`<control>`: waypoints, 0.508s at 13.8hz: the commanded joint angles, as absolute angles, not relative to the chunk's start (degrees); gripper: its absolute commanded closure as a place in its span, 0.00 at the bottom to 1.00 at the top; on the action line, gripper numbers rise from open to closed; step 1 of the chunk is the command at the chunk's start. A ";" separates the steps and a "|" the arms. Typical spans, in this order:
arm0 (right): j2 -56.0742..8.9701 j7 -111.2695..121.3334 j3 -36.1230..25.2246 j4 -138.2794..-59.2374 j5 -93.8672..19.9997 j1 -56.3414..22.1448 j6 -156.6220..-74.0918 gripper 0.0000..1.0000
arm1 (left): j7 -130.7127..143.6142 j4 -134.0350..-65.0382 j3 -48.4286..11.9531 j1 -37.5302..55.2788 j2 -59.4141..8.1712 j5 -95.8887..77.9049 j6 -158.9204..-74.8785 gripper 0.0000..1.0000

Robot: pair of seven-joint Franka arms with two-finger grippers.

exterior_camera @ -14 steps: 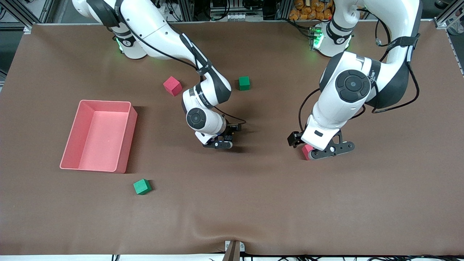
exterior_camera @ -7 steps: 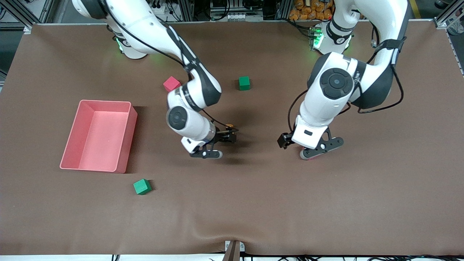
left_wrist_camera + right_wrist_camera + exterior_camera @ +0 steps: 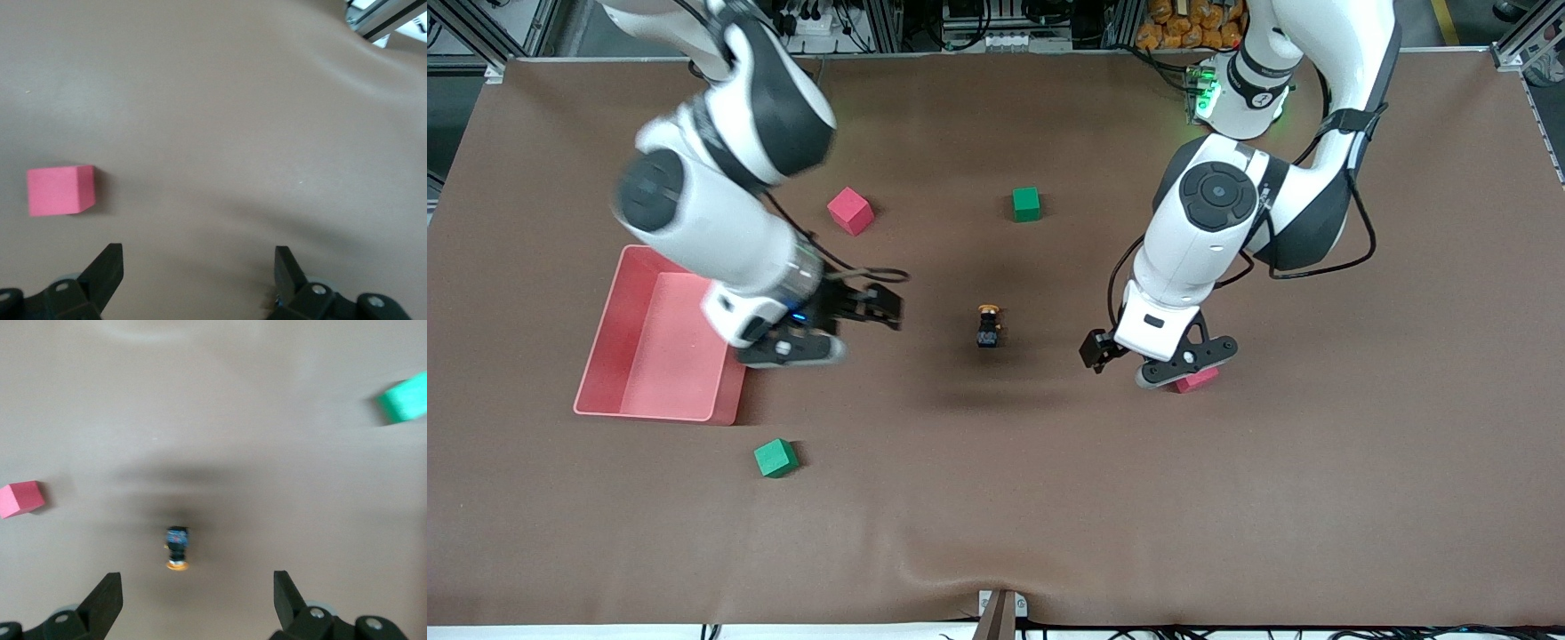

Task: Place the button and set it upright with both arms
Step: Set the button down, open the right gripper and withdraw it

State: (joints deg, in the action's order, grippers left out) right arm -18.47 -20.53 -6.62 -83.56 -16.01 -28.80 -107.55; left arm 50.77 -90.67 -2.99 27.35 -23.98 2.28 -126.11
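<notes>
Looks light, rigid, tippy: button lying free mid-desk; best pinched across black body. Left hand at 3 o'clock, right hand at 9 o'clock, both spread, empty.

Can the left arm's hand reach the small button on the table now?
Probably yes. The button lies alone on bare cloth, nothing around it. The left hand is open, above a red cube beside it.

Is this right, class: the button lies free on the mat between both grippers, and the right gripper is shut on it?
Not quite. The button does lie free on the mat, but the right gripper is open and holds nothing; the right wrist view shows its fingers spread, the button apart from them.
</notes>
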 commanded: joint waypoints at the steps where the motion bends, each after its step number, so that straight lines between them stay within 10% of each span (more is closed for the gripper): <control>1: -13.90 -19.34 -5.01 -83.32 -13.97 -23.14 -102.06 0.00 | 52.03 -90.79 -2.72 28.82 -25.66 5.52 -129.89 0.00; 7: -9.41 -7.14 0.96 -80.78 -9.94 -7.84 -95.63 0.00 | 60.35 -90.35 -2.46 34.35 -31.45 11.23 -137.44 0.00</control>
